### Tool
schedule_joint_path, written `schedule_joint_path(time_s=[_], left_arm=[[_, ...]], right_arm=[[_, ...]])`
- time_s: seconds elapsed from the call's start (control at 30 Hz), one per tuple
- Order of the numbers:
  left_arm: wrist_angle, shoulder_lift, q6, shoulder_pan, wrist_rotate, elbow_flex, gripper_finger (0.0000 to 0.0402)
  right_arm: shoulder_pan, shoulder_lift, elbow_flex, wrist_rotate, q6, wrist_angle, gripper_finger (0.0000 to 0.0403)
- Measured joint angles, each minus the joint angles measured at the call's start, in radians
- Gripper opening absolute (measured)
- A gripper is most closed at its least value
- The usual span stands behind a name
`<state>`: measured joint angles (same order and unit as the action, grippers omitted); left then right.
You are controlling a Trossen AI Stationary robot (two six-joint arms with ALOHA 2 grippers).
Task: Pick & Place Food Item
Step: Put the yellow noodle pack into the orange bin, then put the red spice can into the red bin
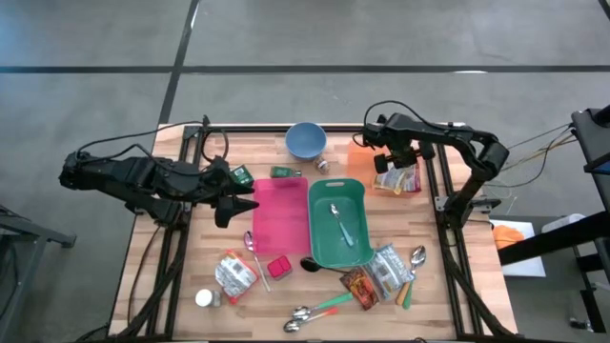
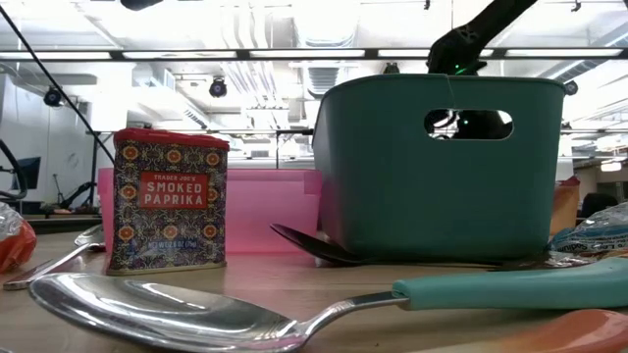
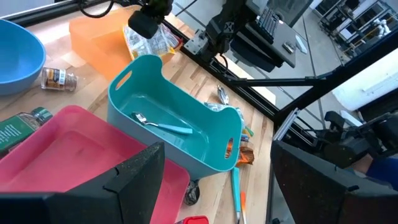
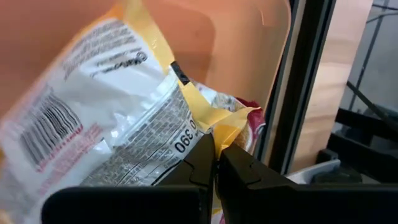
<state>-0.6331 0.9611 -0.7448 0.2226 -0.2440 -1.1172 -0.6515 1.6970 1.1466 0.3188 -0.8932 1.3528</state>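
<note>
A white-and-yellow food packet (image 4: pixel 112 112) lies at the orange bin (image 1: pixel 360 152) by the table's far right edge, with my right gripper (image 4: pixel 215 163) shut on its edge. In the high view this gripper (image 1: pixel 389 164) points steeply down over the packet (image 1: pixel 400 179). My left gripper (image 1: pixel 229 202) hangs open above the left side of the pink tray (image 1: pixel 279 217) and touches nothing. Its two fingers frame the left wrist view (image 3: pixel 211 186). The teal bin (image 1: pixel 336 224) stands right of the pink tray with a spoon (image 1: pixel 339 221) in it. My right gripper pinches the packet's yellow crimped edge (image 4: pixel 214 127) between its two fingertips. The fingers come from above, slanting down. The packet spreads away from the fingers over the orange bin's floor (image 4: pixel 205 37). Whether it is lifted clear, I cannot tell.
A blue bowl (image 1: pixel 305 140) and spice jars (image 1: pixel 285 172) stand at the far edge. Near the front lie more packets (image 1: pixel 235 273), a paprika tin (image 2: pixel 167 201), spoons (image 1: pixel 310 312) and a small white jar (image 1: pixel 202 298). The black frame rail (image 4: pixel 298 87) runs right beside the orange bin.
</note>
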Motion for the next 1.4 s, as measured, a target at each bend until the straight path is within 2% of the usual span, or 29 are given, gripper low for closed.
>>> schedule_joint_path(time_s=[0.5,0.6,0.8,0.97,1.13,1.4], left_arm=[[0.000,0.000,-0.016,0.000,0.000,0.000,0.0293],[0.000,0.000,-0.016,0.000,0.000,-0.001,0.0293],[0.001,0.000,-0.023,0.000,0.000,-0.001,0.0293],[0.001,0.000,-0.023,0.000,0.000,-0.001,0.0293],[0.000,0.000,-0.046,0.000,0.000,-0.001,0.0293],[-0.005,0.000,-0.095,0.000,0.001,-0.001,0.0293]], right_arm=[[-0.010,-0.071,-0.033,-0.001,0.125,-0.019,0.0015],[-0.015,-0.081,-0.022,0.002,0.153,-0.030,0.0041],[-0.031,-0.092,-0.018,0.003,0.165,-0.029,0.0130],[-0.030,-0.101,-0.018,0.029,0.167,-0.027,0.0185],[-0.031,-0.133,-0.013,0.053,0.182,-0.023,0.0211],[-0.029,-0.253,-0.010,0.051,0.212,-0.026,0.0215]])
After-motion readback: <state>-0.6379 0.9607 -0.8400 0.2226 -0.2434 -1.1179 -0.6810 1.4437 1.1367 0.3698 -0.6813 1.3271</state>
